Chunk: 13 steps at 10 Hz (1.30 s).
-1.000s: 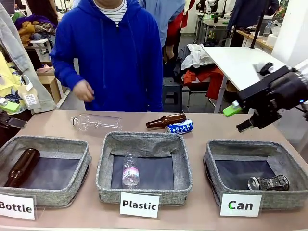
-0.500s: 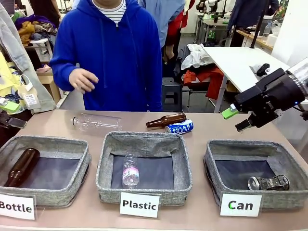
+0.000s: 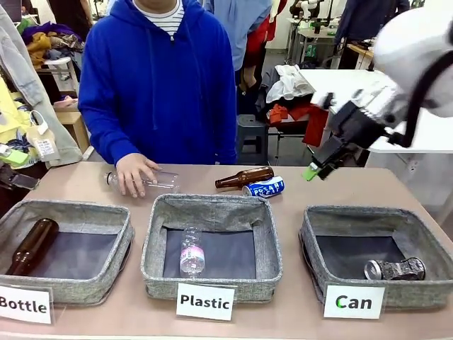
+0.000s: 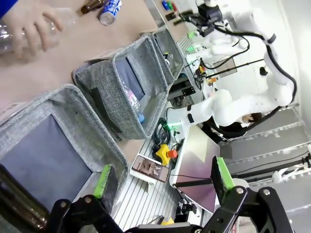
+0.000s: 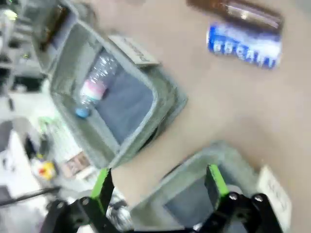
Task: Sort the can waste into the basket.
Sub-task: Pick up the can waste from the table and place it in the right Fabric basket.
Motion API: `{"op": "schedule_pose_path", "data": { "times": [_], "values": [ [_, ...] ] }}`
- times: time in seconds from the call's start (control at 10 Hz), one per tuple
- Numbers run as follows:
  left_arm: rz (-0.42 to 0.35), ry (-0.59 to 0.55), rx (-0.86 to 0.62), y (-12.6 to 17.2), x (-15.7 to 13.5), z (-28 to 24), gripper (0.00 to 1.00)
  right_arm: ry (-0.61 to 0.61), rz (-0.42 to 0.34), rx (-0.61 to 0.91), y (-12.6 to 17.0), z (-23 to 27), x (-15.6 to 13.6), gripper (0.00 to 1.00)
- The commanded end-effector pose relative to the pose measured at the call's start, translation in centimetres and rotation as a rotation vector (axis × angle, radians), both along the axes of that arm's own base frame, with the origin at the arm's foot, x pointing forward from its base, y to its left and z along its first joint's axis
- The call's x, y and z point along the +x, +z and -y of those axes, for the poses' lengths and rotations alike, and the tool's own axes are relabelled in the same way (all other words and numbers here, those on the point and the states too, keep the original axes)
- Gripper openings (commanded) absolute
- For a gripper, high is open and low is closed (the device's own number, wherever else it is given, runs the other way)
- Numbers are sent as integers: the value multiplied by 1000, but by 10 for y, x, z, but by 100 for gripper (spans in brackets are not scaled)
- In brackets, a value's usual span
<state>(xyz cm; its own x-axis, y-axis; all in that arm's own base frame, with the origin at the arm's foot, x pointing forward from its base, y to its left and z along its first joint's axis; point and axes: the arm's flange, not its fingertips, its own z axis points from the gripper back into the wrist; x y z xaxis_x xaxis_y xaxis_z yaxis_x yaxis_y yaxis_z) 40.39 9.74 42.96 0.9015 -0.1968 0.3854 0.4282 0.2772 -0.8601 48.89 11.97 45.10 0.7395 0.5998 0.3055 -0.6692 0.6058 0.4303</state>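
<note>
Far left: left gripper [image 4: 162,180], jaws wide apart, nothing between, above the "Bottle" basket [image 3: 71,209] with one brown bottle [image 3: 32,246] lying inside. Next, person's hand [image 3: 134,173] resting on a clear plastic bottle [image 3: 161,180] on the surface [image 3: 311,191]. Middle: "Plastic" basket [image 3: 212,204] with a small clear bottle [image 3: 191,251]. Behind it on the surface, second brown bottle [image 3: 245,177] with the blue can [image 3: 264,188] lying just beside it, outside any basket. Right of those: right gripper [image 3: 320,166], jaws apart and empty, in the air above the surface, near the blue can. Far right: "Can" basket [image 3: 375,212] holding the dented silver can [image 3: 395,269] on its side.
</note>
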Motion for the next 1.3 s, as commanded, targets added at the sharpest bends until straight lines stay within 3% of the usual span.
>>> {"op": "schedule_pose_path", "data": {
  "times": [0.0, 0.1, 0.2, 0.3, 0.4, 0.6, 0.7, 0.9, 1.0, 1.2],
  "values": [
    [-4, -1, -7, 3, -2, 0, 100, 504, 160, 29, 5, 2, 26, 100],
    [-4, -1, -7, 3, -2, 0, 100, 714, 224, 114, 0, -4, 23, 100],
    [-4, -1, -7, 3, -2, 0, 100, 804, 314, 205, -6, -6, 24, 100],
    [-4, -1, -7, 3, -2, 0, 100, 789, 379, 218, -12, -7, 27, 100],
    [-4, -1, -7, 3, -2, 0, 100, 709, 459, 170, -18, -11, 27, 100],
    [-4, -1, -7, 3, -2, 0, 100, 391, 670, -28, -22, -22, 24, 100],
    [-4, -1, -7, 3, -2, 0, 100, 661, 451, 74, -8, -15, 37, 100],
    [-4, -1, -7, 3, -2, 0, 100, 661, 451, 74, -8, -15, 37, 100],
    [-4, -1, -7, 3, -2, 0, 100, 581, 518, 54, -14, -15, 36, 100],
    [-4, -1, -7, 3, -2, 0, 100, 824, 691, 128, -25, -16, 69, 100]
  ]
}}
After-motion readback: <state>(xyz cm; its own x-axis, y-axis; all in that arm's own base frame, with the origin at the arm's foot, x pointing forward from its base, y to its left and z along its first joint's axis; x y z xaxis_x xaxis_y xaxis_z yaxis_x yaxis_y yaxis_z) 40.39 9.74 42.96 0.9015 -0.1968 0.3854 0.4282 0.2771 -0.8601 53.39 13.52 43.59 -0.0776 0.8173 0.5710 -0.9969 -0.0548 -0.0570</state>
